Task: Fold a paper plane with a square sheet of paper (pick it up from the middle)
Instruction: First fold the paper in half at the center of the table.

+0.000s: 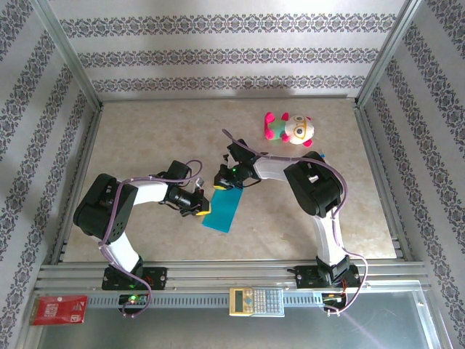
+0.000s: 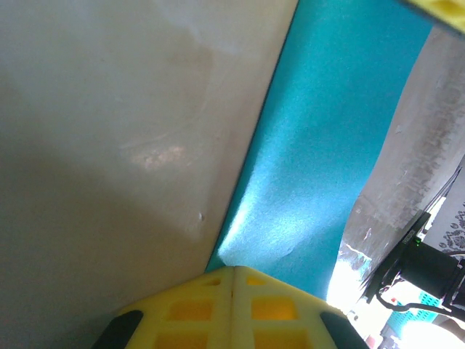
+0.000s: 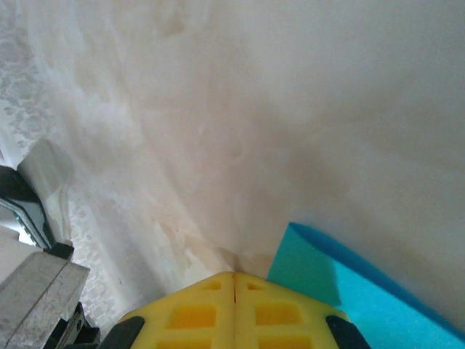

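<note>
The teal-blue sheet of paper (image 1: 224, 209) lies flat on the table as a narrow rectangle, long side running toward the arms. My left gripper (image 1: 203, 206) is shut, its yellow tips resting at the paper's left edge. In the left wrist view the paper (image 2: 327, 145) stretches away from the closed left gripper (image 2: 234, 270), with its edge between the jaws. My right gripper (image 1: 219, 187) is shut at the sheet's far left corner. The right wrist view has the right gripper (image 3: 234, 275) on bare table just beside that paper (image 3: 341, 291) corner. A paper plane is out of view.
A pink and white plush toy (image 1: 290, 129) lies at the back right. A calculator (image 1: 256, 300) and a red packet (image 1: 60, 310) sit on the metal rail in front of the arm bases. Patterned walls and a metal frame enclose the table (image 1: 145, 145).
</note>
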`<state>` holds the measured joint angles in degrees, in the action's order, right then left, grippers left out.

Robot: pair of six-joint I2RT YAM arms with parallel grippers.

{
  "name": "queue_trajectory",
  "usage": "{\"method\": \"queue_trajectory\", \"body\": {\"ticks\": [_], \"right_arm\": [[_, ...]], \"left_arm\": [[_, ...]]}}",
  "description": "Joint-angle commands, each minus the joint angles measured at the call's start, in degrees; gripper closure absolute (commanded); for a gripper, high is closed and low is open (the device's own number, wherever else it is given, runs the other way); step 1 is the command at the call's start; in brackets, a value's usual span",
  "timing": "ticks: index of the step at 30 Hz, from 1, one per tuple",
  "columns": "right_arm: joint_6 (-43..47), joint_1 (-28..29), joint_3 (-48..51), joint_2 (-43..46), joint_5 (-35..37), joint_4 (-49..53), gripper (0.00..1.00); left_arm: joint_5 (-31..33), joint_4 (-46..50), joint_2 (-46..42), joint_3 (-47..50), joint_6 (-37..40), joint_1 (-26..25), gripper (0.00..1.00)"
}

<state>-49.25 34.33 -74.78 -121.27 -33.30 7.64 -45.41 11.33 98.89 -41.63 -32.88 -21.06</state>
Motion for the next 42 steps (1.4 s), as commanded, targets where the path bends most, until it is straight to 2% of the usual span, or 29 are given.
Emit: {"method": "queue_trajectory", "body": {"ticks": [1,20,25,29,35,42], "right_arm": [[0.7,-4.3,-1.9,-3.2,13.5,2.1,0.98],[0.1,-8.4,-7.3,-5.3,14.9,7.0,0.98],[1.7,-10.3,-7.9,-2.7,14.2,7.2,0.98],[5.1,-10.6,-6.4,2.1,10.3,5.1,0.97],[5.6,-7.2,2.2,10.2,6.7,1.0,0.96],[2.1,-0.1,8.0,12.2,4.5,-3.9,0.96]], "left_arm": [[10.5,8.4,5.6,4.6,1.5,-2.4,1.0],[10.1,7.8,5.7,4.7,1.4,-2.3,1.0],[10.0,7.8,5.4,4.7,1.3,-2.4,1.0],[10.1,7.8,5.3,4.6,1.3,-2.3,1.0],[10.0,7.8,5.0,4.7,1.2,-2.3,1.0],[9.9,7.7,4.7,4.7,1.1,-2.3,1.0]]}}
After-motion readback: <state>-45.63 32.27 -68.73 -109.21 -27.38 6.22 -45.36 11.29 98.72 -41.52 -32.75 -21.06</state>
